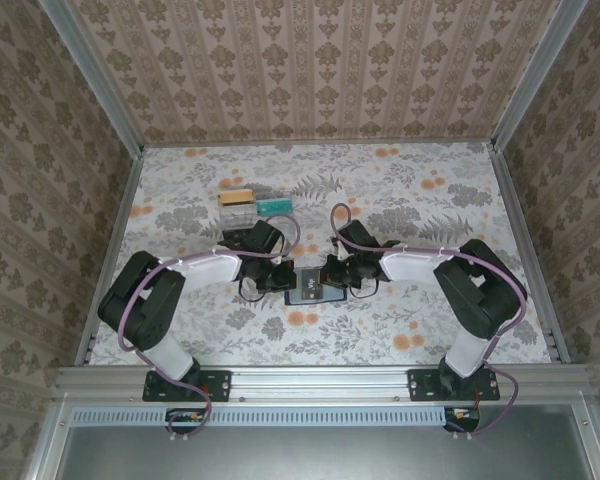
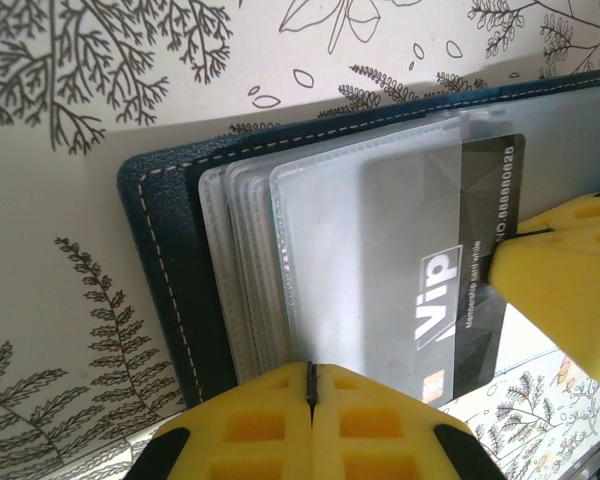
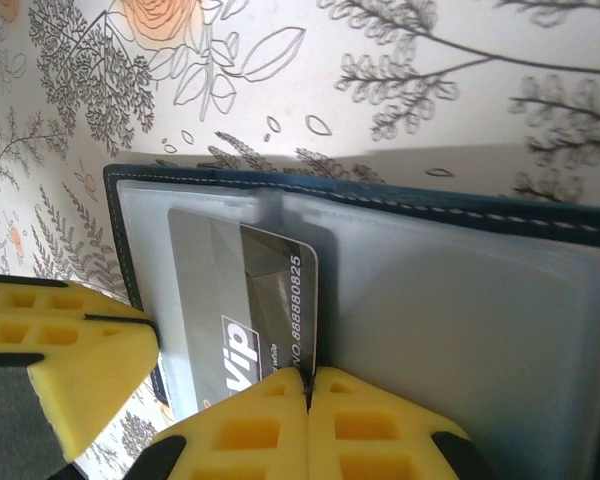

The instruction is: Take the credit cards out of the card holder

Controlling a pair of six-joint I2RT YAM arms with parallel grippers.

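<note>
Now, left jaws: closed, pinning card holder [image 2: 165, 270] edge.
Right jaws: closed on black card [image 3: 215, 290].
Tip: pull straight outward.

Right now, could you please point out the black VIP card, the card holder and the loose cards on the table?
black VIP card [image 2: 490, 200], left wrist view, its exposed end.
card holder [image 2: 160, 280], left wrist view, navy cover.
loose cards [image 1: 238, 198], top external view, yellowish card.

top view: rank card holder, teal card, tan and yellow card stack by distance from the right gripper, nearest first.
1. card holder: right at the right gripper, mid-table.
2. teal card: farther back, off to the left.
3. tan and yellow card stack: farthest, just left of the teal card.
</note>
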